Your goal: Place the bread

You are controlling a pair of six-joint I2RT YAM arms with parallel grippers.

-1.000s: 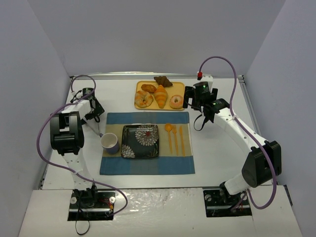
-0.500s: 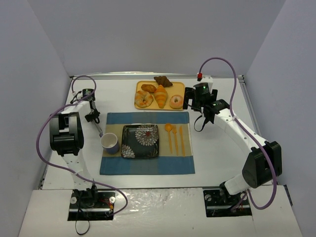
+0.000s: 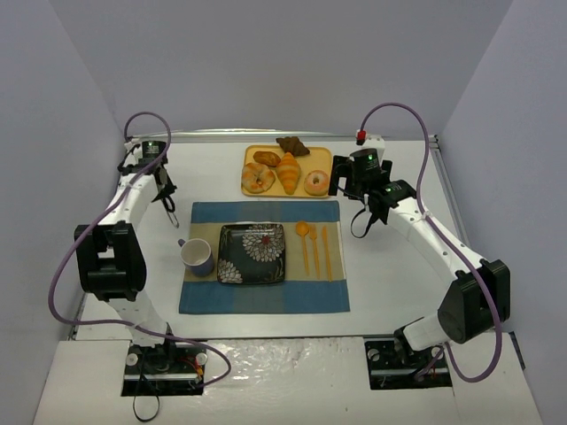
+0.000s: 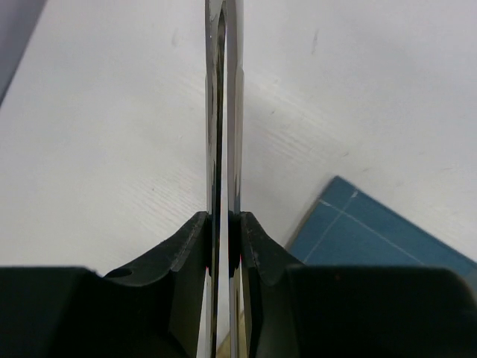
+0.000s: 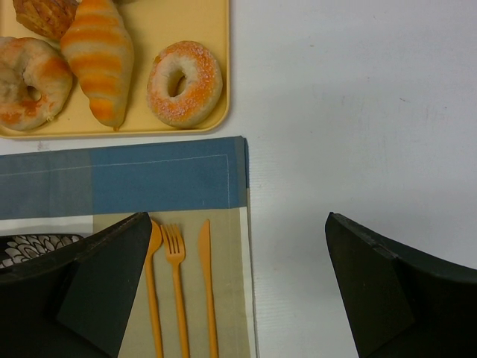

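Bread [image 5: 97,60] lies on the tray [image 5: 186,22] beyond the right fingers [image 5: 402,291] (spread wide).

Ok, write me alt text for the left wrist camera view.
The left gripper, its jaws shut, clamps a pair of thin metal tongs whose two blades run straight up the middle of the frame. Below them lies the white table, with a corner of the blue placemat at the lower right.
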